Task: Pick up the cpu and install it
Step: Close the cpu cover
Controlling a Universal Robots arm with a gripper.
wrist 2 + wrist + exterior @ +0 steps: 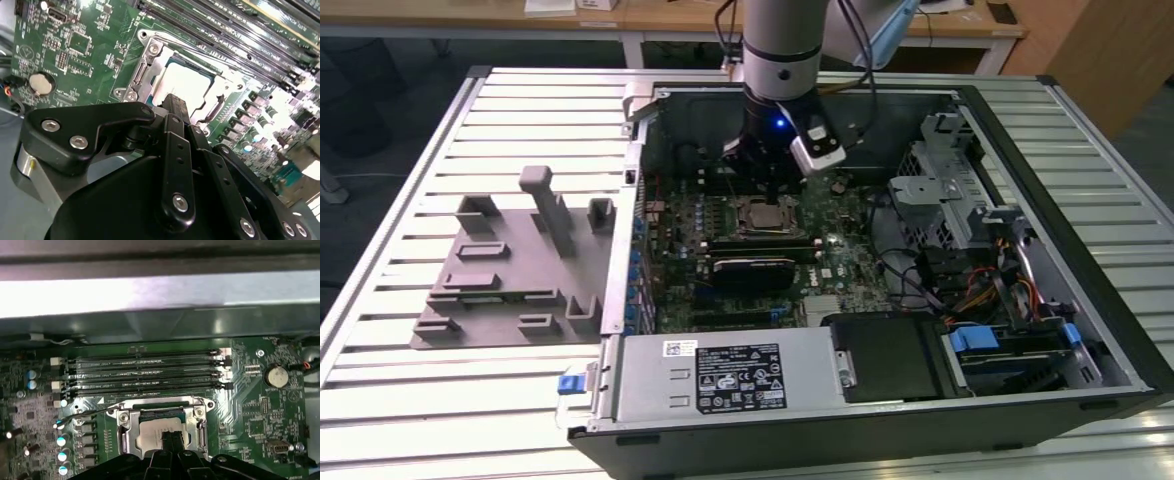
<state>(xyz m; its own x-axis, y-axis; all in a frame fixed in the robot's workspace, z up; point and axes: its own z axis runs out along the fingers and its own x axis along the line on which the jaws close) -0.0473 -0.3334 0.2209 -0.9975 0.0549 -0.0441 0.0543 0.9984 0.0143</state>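
**In the socket, right under the claw's tips, lies the cpu**

On the motherboard, inside the open computer case (1107,330), the cpu (152,434) lies flat in its socket (124,430). Its silvery top faces up, and the socket's metal frame borders it on the sides that show. I cannot tell whether that frame is clamped down over the chip. In the second wrist view the cpu (187,85) shows as a bright square between the frame's arms.

The claw (171,441) stands straight above the chip. It is narrow: its two fingertips (166,439) are drawn together with nothing seen between them, and it holds nothing. From the claw the chip lies directly below, near the tips; whether they touch its top is not clear. The chip is square, so it has no long axis to line up with.

Just beside the socket run the memory slots (145,374), parallel to one of its edges. In the exterior view the arm (781,60) comes down over the case's far edge and the cpu (765,212) shows just under it. The case rests on the slatted worktop (400,200). A grey plastic tray (507,270) sits close beside the case, toward the worktop's edge on the exterior view's left.
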